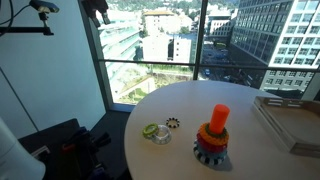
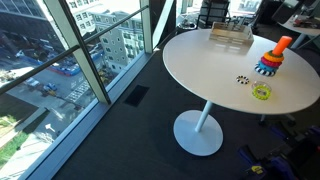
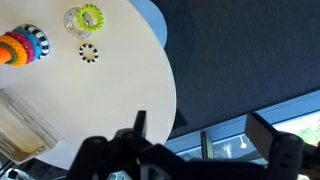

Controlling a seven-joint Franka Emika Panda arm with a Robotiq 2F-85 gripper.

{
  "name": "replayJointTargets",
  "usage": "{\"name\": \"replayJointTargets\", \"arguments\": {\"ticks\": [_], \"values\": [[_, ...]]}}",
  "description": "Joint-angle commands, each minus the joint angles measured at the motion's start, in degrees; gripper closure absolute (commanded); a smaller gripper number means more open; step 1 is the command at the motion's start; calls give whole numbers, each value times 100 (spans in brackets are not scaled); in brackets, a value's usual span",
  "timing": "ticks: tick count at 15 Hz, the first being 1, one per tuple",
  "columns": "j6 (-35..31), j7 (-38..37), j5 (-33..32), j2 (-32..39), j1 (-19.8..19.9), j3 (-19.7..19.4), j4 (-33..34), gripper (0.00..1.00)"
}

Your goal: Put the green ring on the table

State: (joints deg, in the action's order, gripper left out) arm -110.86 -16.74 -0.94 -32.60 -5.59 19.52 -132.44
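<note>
The green ring [image 1: 151, 129] lies tilted on the round white table [image 1: 240, 100], leaning on a clear ring beside it. It also shows in the other exterior view [image 2: 261, 92] and in the wrist view [image 3: 91, 15]. A ring stacker toy with an orange cone [image 1: 213, 140] stands near it, also seen in the wrist view [image 3: 20, 45]. My gripper [image 3: 205, 135] is open and empty. It hangs high up, past the table's edge over the dark floor, far from the ring. In an exterior view it shows only as a dark shape at the top [image 1: 97, 10].
A small black-and-white toothed ring [image 1: 173, 123] lies between the green ring and the stacker. A flat light brown tray [image 1: 290, 122] sits on the far part of the table [image 2: 215, 60]. Floor-to-ceiling windows stand close by.
</note>
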Motion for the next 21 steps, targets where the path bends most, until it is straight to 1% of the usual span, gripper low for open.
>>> {"name": "replayJointTargets", "arguments": {"ticks": [1,3,7,13,21], "values": [[12,-62,-73,30,-130,-101,12,0],[-7,-97,-120,64,-82,-117,78,0],[-11,-104,-69,160,13,-316,238,0],[52,-97,-11,277,222,-776,270,0],[113,-114,62,315,736,-1477,-34,0]]}}
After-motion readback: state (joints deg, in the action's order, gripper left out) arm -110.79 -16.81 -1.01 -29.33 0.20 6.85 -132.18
